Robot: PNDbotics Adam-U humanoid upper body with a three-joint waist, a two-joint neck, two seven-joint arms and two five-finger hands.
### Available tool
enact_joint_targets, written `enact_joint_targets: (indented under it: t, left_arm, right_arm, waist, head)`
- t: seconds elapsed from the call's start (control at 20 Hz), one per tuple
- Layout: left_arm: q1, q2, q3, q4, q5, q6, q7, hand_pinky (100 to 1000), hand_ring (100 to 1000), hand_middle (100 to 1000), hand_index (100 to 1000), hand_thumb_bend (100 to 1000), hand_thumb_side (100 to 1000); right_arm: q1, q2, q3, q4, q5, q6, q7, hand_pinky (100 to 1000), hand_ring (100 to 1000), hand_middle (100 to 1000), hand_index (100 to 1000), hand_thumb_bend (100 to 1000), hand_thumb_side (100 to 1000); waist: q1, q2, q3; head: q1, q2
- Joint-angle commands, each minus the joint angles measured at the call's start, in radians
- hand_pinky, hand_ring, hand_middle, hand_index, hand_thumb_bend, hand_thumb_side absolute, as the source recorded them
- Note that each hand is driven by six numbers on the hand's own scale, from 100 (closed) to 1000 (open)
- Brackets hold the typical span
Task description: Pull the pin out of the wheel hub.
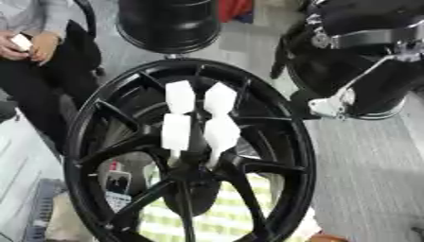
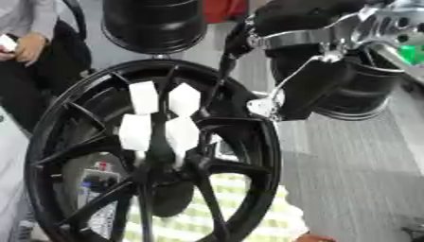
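Four white blocks [image 1: 180, 97]: stood in two pairs, one pair above the other, in front of the upper spokes; the lower pair sat just above the wheel hub [image 1: 192, 171]; thin pale stems ran down from them toward it.
Pin: could not be made out for certain among those blocks and stems – whatever it was, it lay at the hub, in the middle of the wheel.
Wheel [image 1: 295, 137]: black, with slim spokes, lying face up and filling the lower middle of both views; its rim leaned a little to the left.
Right arm [image 2: 308, 90]: black, coming in from the upper right; a silver bracket [image 1: 333, 106] at its lower end sat just beside the wheel's upper right rim – touching or not, I could not tell.
Fingers: none of the right hand's showed clearly; whether they were open or curled, or held anything, could not be told.
Left hand: showed in neither view.
Black drum [image 1: 170, 23]: stood beyond the wheel's top edge, apart from it.
Floor [image 1: 368, 182]: grey, to the right of the wheel; a yellow-and-white striped surface [image 1: 236, 222] showed through the lower spokes.
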Motion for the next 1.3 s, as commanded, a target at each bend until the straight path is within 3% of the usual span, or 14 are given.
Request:
enact_joint_targets:
  t: [0.05, 0.2, 0.35, 0.8, 1.3]
  left_arm:
    - [-0.017, 0.021, -0.001, -0.019, -0.005, -0.004, -0.005, 786, 731, 555, 792, 100, 781]
    - [-0.027, 0.021, -0.002, -0.019, -0.005, -0.005, -0.006, 786, 731, 555, 792, 100, 782]
    - [-0.036, 0.023, -0.004, -0.019, -0.006, -0.005, -0.007, 787, 731, 555, 793, 100, 783]
    - [-0.054, 0.027, -0.011, -0.019, -0.006, -0.006, -0.014, 788, 731, 554, 792, 100, 785]
    - [-0.085, 0.034, -0.021, -0.019, -0.004, -0.009, -0.027, 789, 732, 554, 791, 100, 787]
  right_arm:
    - [-0.024, 0.002, -0.004, -0.006, 0.020, 0.004, -0.005, 986, 876, 791, 832, 149, 515]
    - [-0.027, 0.010, -0.002, -0.006, 0.024, -0.002, -0.012, 988, 887, 799, 835, 190, 373]
    - [-0.029, 0.018, -0.006, -0.006, 0.035, -0.004, -0.019, 992, 897, 808, 844, 295, 206]
    - [-0.047, 0.046, -0.023, -0.006, 0.077, 0.032, -0.064, 994, 897, 807, 846, 262, 186]
    - [-0.041, 0.058, -0.042, -0.006, 0.148, 0.054, -0.118, 997, 897, 806, 845, 263, 137]
  waist:
    - [0.003, -0.002, 0.006]
    - [-0.003, 0.015, 0.016]
    - [-0.009, 0.030, 0.026]
    - [-0.022, 0.057, 0.048]
    - [-0.046, 0.090, 0.089]
  head:
    - [-0.007, -0.025]
    - [-0.009, -0.035]
    - [-0.010, -0.046]
    - [-0.022, -0.069]
    - [-0.072, -0.098]
